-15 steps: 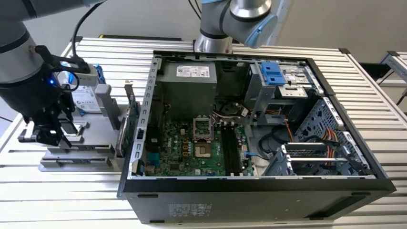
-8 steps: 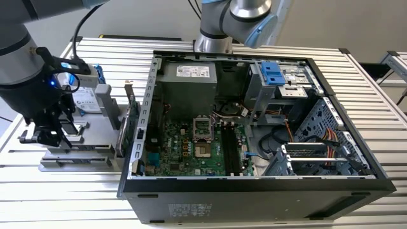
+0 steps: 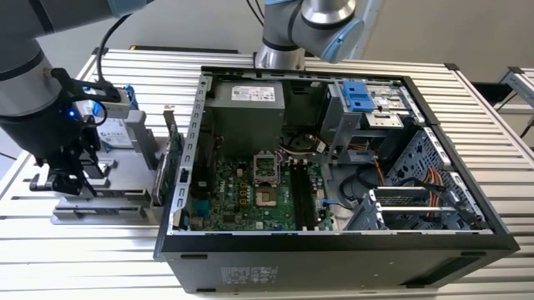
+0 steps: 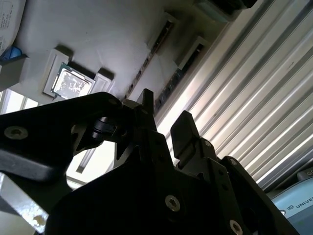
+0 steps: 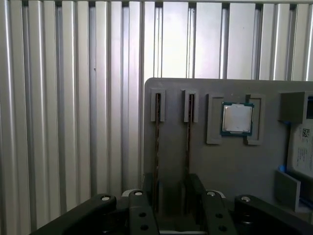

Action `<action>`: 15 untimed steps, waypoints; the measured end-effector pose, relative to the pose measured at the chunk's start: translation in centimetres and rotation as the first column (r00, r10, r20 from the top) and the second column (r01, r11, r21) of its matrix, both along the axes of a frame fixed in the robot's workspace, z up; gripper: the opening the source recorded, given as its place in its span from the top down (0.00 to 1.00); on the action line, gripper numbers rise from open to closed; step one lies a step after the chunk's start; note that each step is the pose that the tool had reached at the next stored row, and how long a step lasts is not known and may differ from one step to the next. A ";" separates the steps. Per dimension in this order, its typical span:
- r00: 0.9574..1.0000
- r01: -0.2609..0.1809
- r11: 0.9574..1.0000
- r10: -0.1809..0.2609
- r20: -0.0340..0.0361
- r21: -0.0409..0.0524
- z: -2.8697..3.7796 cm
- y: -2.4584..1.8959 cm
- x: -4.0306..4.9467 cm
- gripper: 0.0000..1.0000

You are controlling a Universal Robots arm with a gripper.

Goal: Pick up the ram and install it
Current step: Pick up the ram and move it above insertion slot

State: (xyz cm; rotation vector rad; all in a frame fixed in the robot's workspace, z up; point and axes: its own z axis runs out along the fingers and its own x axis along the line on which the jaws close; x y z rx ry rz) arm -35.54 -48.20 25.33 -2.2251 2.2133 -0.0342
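dark ram | in grey tray | long axis toward hand (jaws apart)

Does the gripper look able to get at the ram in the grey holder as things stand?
Probably yes: the ram stands on edge in the grey holder, nothing covers it, and the open gripper hangs close over it.

Shiny ribbed metal table; matt grey holder; black gripper.
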 end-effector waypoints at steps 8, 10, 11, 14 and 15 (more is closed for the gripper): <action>1.000 -0.004 1.000 0.004 0.000 0.000 -0.87 -0.10 0.00 0.00; 1.000 -0.005 1.000 0.005 0.000 0.000 -1.10 -0.20 0.00 0.00; 1.000 -0.006 1.000 0.006 0.000 0.000 -1.22 -0.25 0.01 0.00; 1.000 -0.007 1.000 0.007 0.000 0.000 -1.58 -0.48 0.01 0.00; 1.000 -0.007 1.000 0.007 0.000 0.000 -1.70 -0.54 0.01 0.00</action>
